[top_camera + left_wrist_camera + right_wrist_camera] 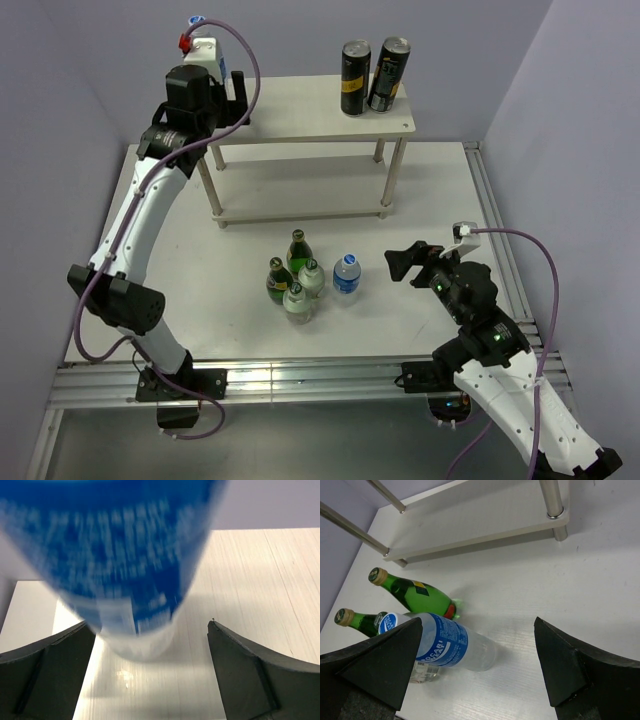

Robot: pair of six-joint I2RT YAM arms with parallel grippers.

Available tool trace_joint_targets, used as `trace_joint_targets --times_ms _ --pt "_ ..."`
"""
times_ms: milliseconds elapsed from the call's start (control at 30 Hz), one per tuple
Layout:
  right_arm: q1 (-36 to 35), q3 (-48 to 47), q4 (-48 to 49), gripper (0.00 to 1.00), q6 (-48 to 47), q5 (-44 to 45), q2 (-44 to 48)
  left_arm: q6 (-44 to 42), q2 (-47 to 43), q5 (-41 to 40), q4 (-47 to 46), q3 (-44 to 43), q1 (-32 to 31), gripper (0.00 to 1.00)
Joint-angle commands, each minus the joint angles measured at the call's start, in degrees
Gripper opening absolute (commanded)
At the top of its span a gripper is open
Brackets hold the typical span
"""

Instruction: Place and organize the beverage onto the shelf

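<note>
Up top, blue-label bottle on shelf, left gripper spread wide around it, right gripper spread, empty

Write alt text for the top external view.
Five bottles stand clustered on the white table before a two-tier shelf, the right claw open and aimed at them. The left arm reaches the top board's left end, where a blue-capped bottle stands; two dark cans stand at its right end.

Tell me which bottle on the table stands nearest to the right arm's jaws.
The clear plastic bottle with the blue label; it stands on the right side of the cluster, the four glass bottles further left.
</note>
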State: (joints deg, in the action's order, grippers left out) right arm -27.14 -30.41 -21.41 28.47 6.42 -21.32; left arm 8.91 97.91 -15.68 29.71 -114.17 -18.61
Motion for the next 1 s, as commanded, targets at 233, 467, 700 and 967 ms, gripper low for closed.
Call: trace_joint_targets --times_ms 233,467,700,967 --pt "-0.20 -0.08 2.25 1.00 -0.61 0.97 0.32 1.99 -16.51 -7.69 -0.27 11.59 -4.15 0.99" --pt "-0.29 3.33 5.67 1.00 -0.17 -9.01 -1.18 5.42 -30.57 -9.28 -0.01 26.24 -8.36 0.99" --pt "-2.83 8.17 9.37 1.00 0.27 -16.25 2.15 5.68 -40.60 -8.66 -1.85 38.66 -10.92 0.99" --pt "-7.31 8.97 11.47 1.00 0.09 -17.41 -4.07 4.89 -43.85 -8.84 -3.78 43.15 -10.92 0.99"
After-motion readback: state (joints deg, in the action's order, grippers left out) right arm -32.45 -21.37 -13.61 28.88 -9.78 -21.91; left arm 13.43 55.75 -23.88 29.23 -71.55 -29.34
